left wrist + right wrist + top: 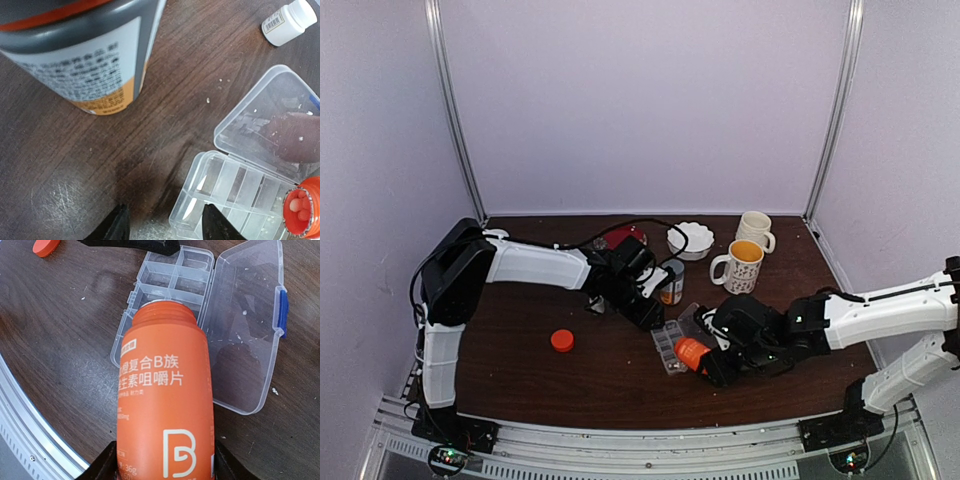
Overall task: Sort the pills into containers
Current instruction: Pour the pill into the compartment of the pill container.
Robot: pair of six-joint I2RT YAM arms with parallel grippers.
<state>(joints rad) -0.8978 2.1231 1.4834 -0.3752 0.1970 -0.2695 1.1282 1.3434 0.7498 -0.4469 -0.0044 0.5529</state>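
Whitish pills (301, 206) sat in the mouth of an orange bottle (162, 390), tipped over the compartments (235, 187) of an open clear box (247, 325) on the table (75, 165). The right gripper (165, 462) pinched the bottle; the left gripper (165, 222) hung spread and empty nearby.

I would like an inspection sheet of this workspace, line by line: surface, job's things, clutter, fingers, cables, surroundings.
Surface: dark wooden table, scratched, with white crumbs.
Job's things: clear organizer box open, lid laid back; a few pills in the compartment under the bottle; pills seen in the mouth of the orange bottle.
Clutter: orange cap, grey-labelled can, small white bottle, patterned mug, cream mug, white bowl.
Fingers: left fingers open, empty; right fingers closed on the orange bottle.
Cables: black cable over the left arm.
Surroundings: pale walls, metal frame posts.
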